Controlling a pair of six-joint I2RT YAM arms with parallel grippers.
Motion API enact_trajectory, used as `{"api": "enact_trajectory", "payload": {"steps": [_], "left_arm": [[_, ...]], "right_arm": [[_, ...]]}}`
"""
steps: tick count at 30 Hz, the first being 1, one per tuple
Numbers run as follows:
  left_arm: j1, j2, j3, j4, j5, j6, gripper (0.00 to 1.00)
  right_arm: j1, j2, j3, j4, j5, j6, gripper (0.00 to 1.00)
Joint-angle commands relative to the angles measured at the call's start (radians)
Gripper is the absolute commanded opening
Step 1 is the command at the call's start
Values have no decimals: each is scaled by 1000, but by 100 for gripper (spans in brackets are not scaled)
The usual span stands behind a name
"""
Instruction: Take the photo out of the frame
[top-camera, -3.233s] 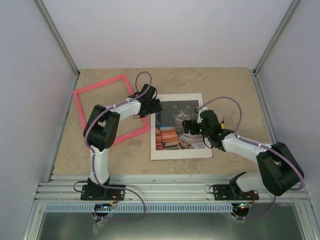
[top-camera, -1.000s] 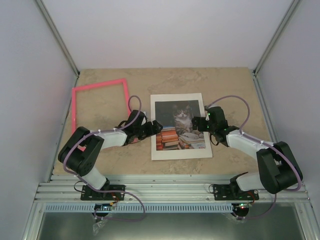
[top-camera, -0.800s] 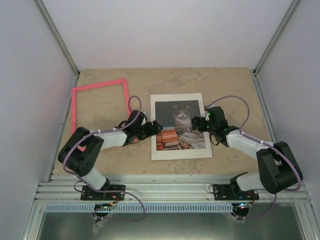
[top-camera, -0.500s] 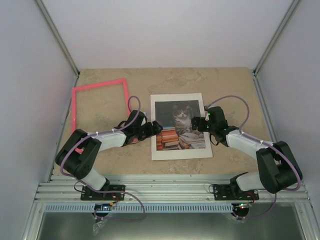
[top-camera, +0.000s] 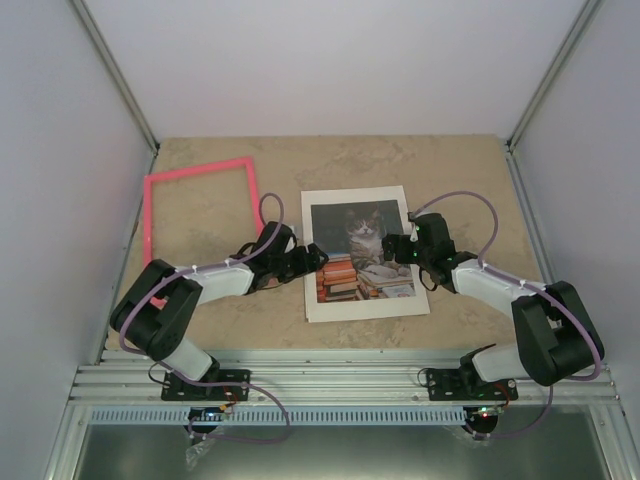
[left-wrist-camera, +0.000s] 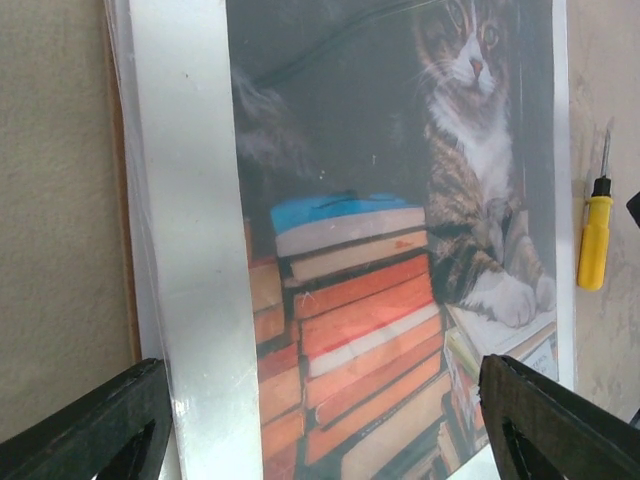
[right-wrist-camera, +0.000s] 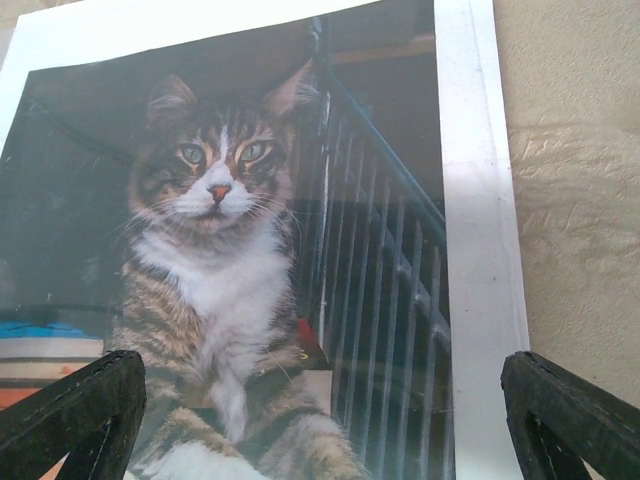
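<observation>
Pink frame (top-camera: 197, 168) lies flat at the worktop's (top-camera: 450, 170) back left, only bare surface showing inside it. The photo (top-camera: 362, 250) sits face up to its right, apart from it: grey tabby, orange and blue books, white border. Left end effector (top-camera: 318, 258) and right end effector (top-camera: 392, 245) are both spread wide over its side edges, pinching nothing.
</observation>
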Motion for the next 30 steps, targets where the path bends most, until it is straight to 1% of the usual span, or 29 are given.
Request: {"api": "enact_trajectory", "payload": {"steps": [1, 9, 22, 30], "left_arm": [[-19, -14, 20, 7, 9, -5, 85], [-50, 39, 57, 26, 14, -16, 84], [-114, 159, 172, 30, 16, -20, 84], [-135, 226, 243, 22, 25, -17, 84]], "right_arm": [[-4, 6, -3, 15, -2, 6, 98], [-4, 6, -3, 17, -8, 5, 98], [-4, 5, -3, 20, -13, 2, 98], [-3, 9, -3, 21, -14, 0, 98]]}}
